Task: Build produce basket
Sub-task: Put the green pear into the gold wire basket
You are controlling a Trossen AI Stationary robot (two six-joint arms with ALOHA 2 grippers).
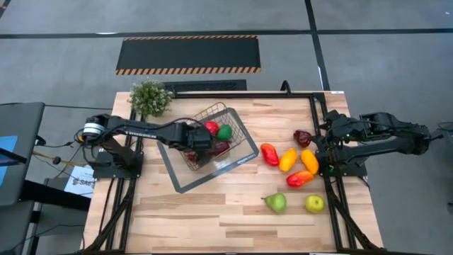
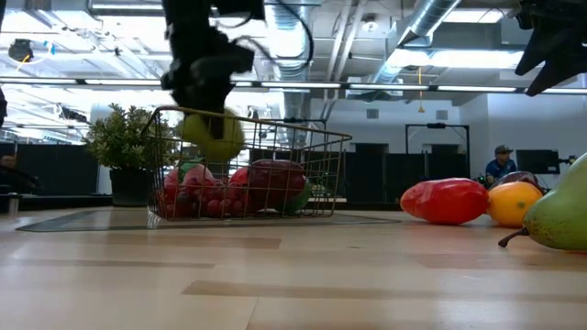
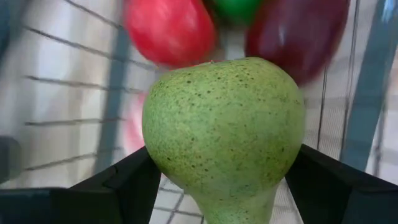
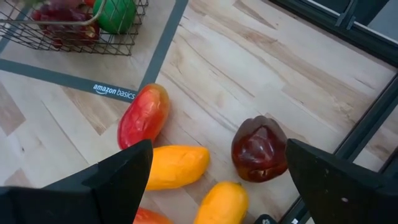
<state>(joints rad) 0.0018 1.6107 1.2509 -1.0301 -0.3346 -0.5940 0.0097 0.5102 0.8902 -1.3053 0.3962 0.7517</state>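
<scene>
Left gripper, jaws clamped on a green pear, hangs over the wire basket at frame centre-left; lower it before releasing. Right gripper waits wide open.

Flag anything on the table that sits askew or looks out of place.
The basket and its grey tray sit rotated, skewed against the table's edges. Otherwise nothing is spilled or damaged: the left gripper holds a green pear over the basket, and loose produce lies near the right gripper.
</scene>
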